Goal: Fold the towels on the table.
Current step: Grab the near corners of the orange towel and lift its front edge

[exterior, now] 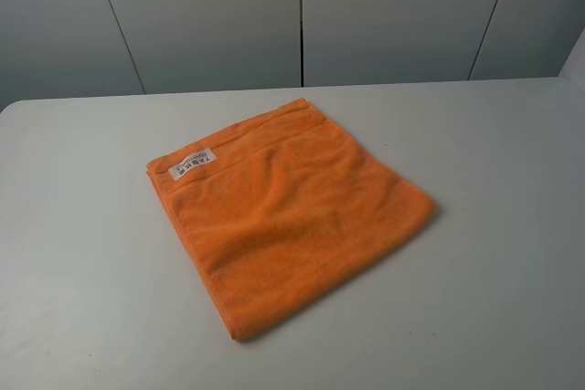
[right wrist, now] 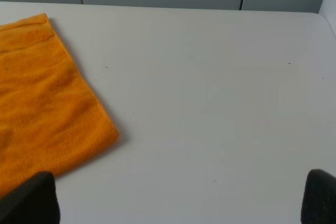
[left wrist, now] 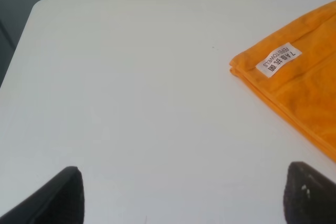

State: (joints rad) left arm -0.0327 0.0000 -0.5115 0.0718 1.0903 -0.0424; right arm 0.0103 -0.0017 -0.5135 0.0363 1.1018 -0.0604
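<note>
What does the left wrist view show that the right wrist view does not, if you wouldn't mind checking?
Only the left wrist view shows the white label with dark print near an edge of the orange towel, plus the left gripper, open. Only the right wrist view shows a plain, label-free corner of the towel and the right gripper, also open. Both show part of the towel lying on the white table, with neither gripper holding anything.

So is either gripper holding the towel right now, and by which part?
Nothing is held. The left gripper and right gripper are both open and empty; the towel lies on the table untouched.
</note>
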